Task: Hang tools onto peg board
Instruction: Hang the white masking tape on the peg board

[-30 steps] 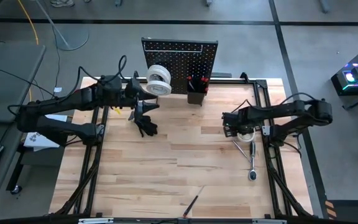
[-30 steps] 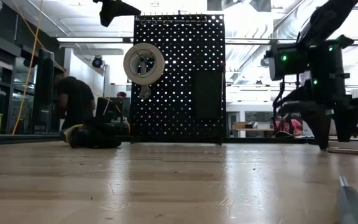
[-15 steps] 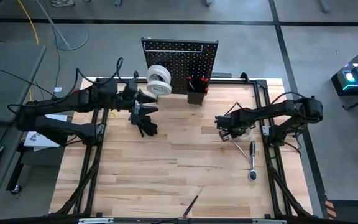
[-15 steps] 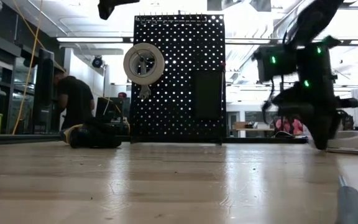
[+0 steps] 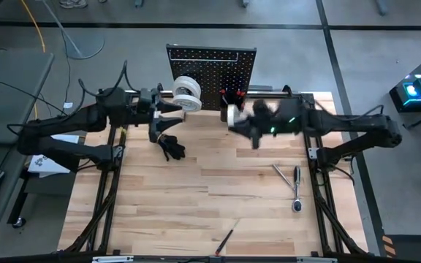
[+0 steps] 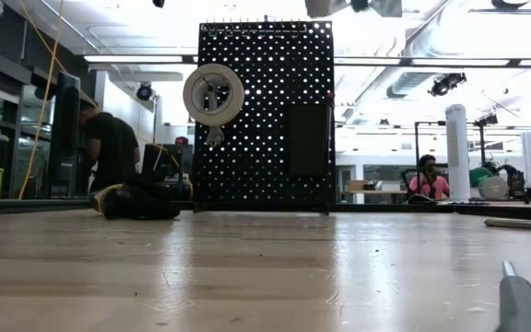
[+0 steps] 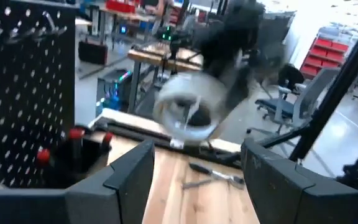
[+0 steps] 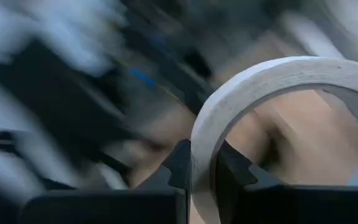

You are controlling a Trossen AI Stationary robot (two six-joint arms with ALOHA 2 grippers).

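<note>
The black peg board [image 5: 210, 67] stands upright at the table's far edge. Two white tape rolls hang by their holes from a peg on the board's front [image 6: 213, 92]. Beside them, a black bin [image 5: 231, 111] holds red-handled screwdrivers [image 7: 73, 135]. My right gripper [image 5: 241, 120] is shut on a third white tape roll [image 5: 232, 115], in the air just in front of the bin. My left gripper [image 5: 172, 117] stands open higher than the hung rolls, to their left, with nothing between its fingers [image 7: 129, 180]. Both grippers are above the top of the low view. My right gripper pinches the tape roll's wall [image 8: 201, 163] between its two fingers, one finger [image 8: 232, 169] inside the ring's hole and the other [image 8: 178, 165] outside. The roll is lifted clear of the table and stands on edge, its hole facing the left arm [image 7: 185, 115].
A silver rod and a black-handled tool lie on the table's right side, and a slim screwdriver [image 5: 225, 239] lies near the front edge. A black bundle [image 5: 172, 148] lies under my left gripper. People are in the room behind the board [image 6: 109, 152].
My right gripper has shut on the tape roll at the table's right side, lifted it clear and swung fast up, left and toward the far edge, to the front of the bin. My left arm has drawn back slightly toward the left edge.
</note>
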